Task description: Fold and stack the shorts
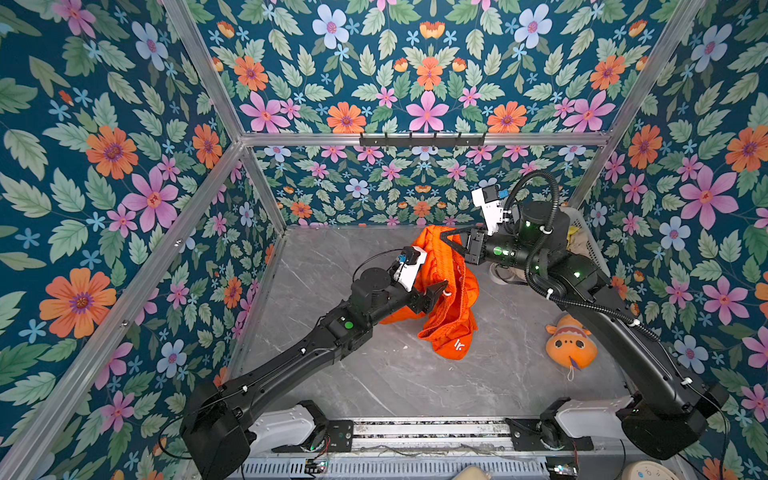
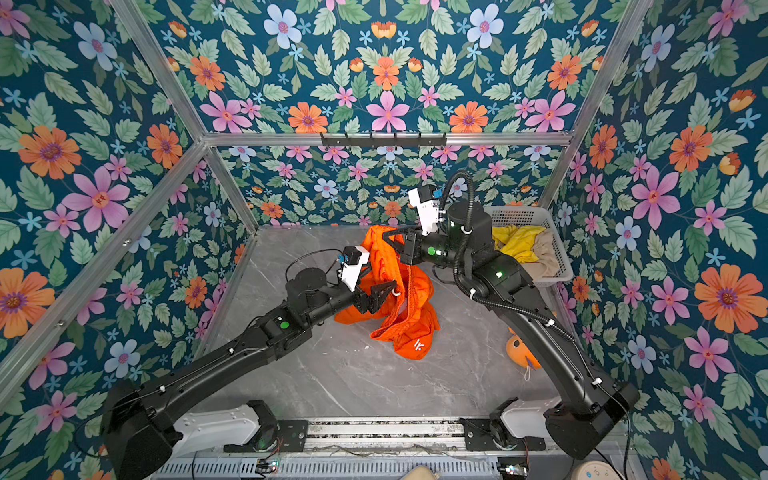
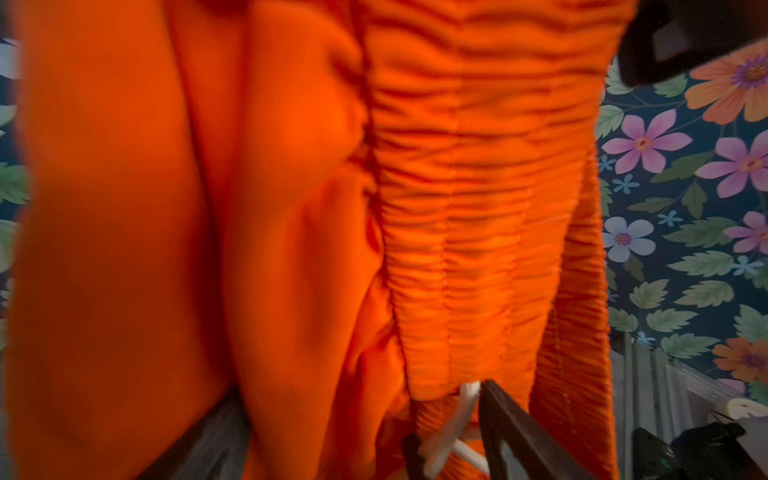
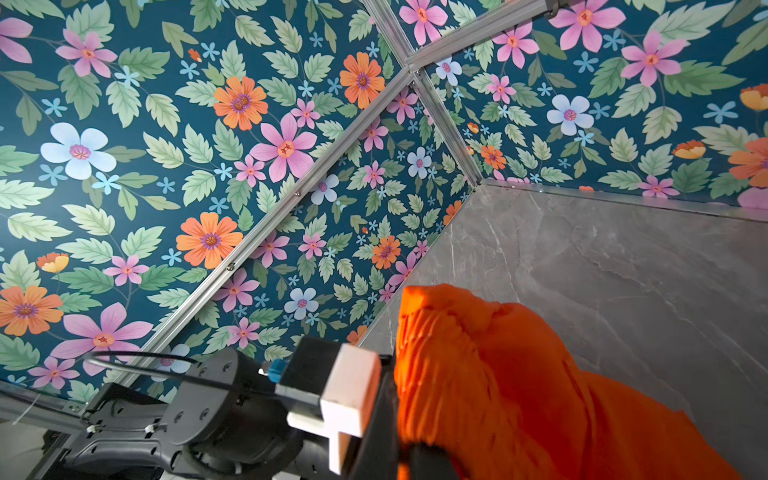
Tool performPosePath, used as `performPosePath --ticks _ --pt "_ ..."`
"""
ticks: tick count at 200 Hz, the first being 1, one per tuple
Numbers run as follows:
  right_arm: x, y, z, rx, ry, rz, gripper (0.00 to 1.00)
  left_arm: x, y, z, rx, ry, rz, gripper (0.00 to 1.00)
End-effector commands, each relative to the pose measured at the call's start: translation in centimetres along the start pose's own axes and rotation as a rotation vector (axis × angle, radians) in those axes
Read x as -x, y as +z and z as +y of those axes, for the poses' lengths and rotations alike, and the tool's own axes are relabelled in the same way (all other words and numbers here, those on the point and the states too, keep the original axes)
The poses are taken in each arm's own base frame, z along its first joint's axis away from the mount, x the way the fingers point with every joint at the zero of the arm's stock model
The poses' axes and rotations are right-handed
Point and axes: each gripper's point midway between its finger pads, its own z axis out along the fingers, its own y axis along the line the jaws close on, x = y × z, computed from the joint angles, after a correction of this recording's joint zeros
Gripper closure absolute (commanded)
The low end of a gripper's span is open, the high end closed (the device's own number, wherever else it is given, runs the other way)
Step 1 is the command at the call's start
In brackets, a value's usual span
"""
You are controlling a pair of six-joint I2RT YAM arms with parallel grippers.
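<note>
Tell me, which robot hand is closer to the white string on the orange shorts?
Left. The left gripper sits open right beside the white string; the right gripper pinches the orange shorts farther up.

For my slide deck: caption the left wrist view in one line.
Close-up: orange shorts hang inside the open left end effector, white drawstring showing.

Table (image 1: 374, 382): grey, marble-patterned top, seen in both top views.
Plush toy (image 1: 570, 347): orange and white fish, laid on the table near its right edge.
Basket (image 2: 524, 214): white perforated plastic, set at the table's back right corner.
Walls (image 1: 104, 174): covered with dark blue floral paper.
Frame (image 1: 210, 79): aluminium bars, run along the wall joints.
Hook rail (image 1: 422, 140): black, fixed on the back crossbar.
</note>
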Motion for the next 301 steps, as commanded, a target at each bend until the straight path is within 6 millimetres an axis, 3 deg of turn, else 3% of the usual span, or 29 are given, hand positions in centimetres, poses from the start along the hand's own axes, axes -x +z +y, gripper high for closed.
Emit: performPosePath --ticks 1,30,57,104,141,165,195,217,257,283,301 --pt "2.6 0.0 0.7 -0.02 -0.021 -0.125 0.99 0.3 0.6 -1.2 -0.073 -0.061 -0.017 0.16" --pt "2.7 0.8 1.9 0.004 -0.026 -0.136 0.99 -0.4 0.8 -0.4 -0.037 -0.107 -0.008 0.14" --pt "2.5 1.5 3.5 0.043 -0.071 -0.124 0.99 0.3 -0.4 0.4 0.019 -0.093 -0.032 0.13" --pt "1.3 0.7 5.2 0.093 -0.193 -0.043 0.99 2.5 -6.7 4.5 0.119 -0.009 -0.037 0.12" --pt "0.0 -1.0 7.1 0.172 -0.325 0.057 1.0 0.5 -9.5 6.9 0.111 0.092 0.129 0.13" --pt "-0.3 -3.2 8.5 0.261 -0.403 0.103 1.0 -1.4 -9.8 6.8 0.054 0.169 0.229 0.15" --pt "0.3 -5.8 7.8 0.277 -0.448 0.101 1.0 -0.8 -10.5 6.0 0.031 0.278 0.183 0.15" --pt "-1.0 -6.9 8.0 0.308 -0.524 0.142 1.0 -1.3 -10.8 5.7 0.01 0.343 0.19 0.15" --pt "-1.5 -7.9 7.7 0.304 -0.552 0.164 1.0 -3.9 -10.5 3.6 -0.15 0.403 0.217 0.16" --pt "-1.5 -8.1 7.6 0.302 -0.547 0.161 1.0 -4.3 -10.1 2.2 -0.261 0.378 0.191 0.15" --pt "-1.5 -8.1 7.7 0.31 -0.531 0.154 1.0 -4.4 -9.4 2.3 -0.268 0.353 0.177 0.15"
